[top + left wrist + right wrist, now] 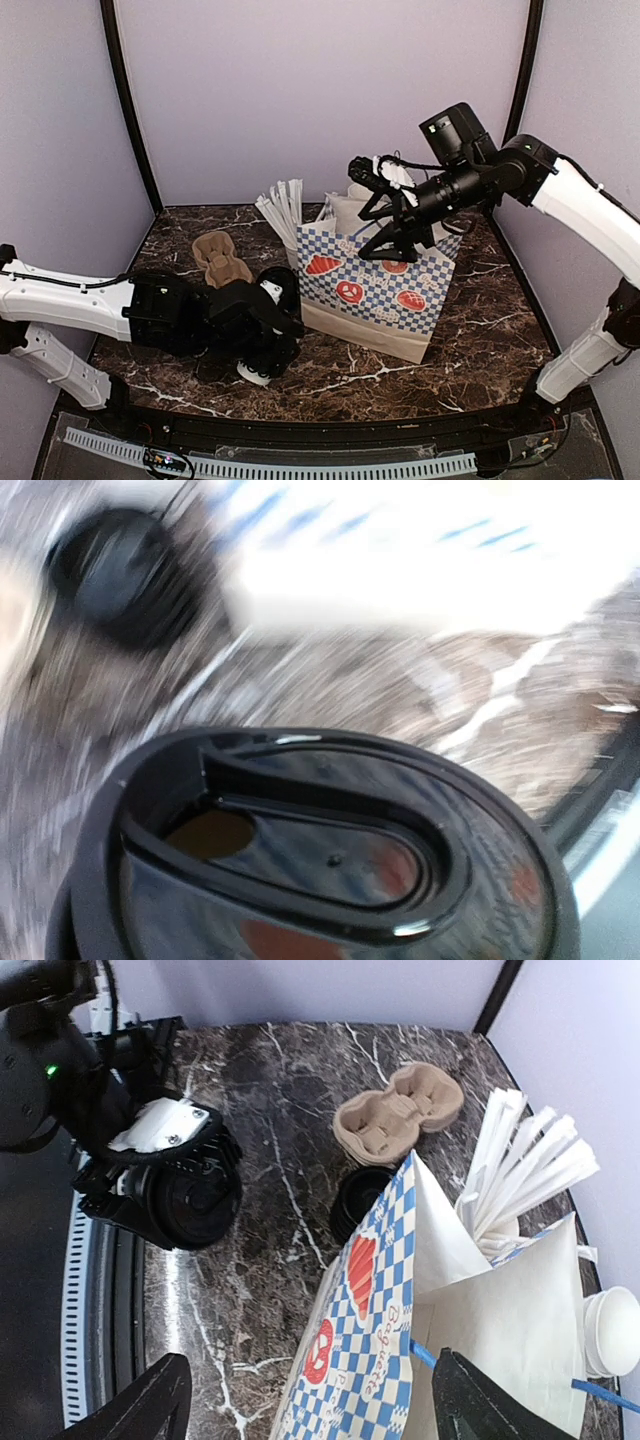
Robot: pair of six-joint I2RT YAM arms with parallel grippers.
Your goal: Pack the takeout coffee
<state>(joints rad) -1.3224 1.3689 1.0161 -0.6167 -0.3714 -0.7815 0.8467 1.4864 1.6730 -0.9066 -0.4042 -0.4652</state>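
Left claw has the coffee, right claw spread wide over the bag.

Left gripper [262, 345] is pinched around the takeout coffee cup [255, 375], holding it tilted low over the marble table [480, 330], just left of the blue-checked paper bag [375, 290]. The black lid [330, 850] is seated on the cup, with brown showing in the sip hole. Right gripper [385, 215] hangs above the bag mouth, jaws apart, nothing between them. A second black lid [360, 1200] sits on the table between the bag and the pulp carrier [220, 260]. The white straws [283, 205] stand behind the bag.
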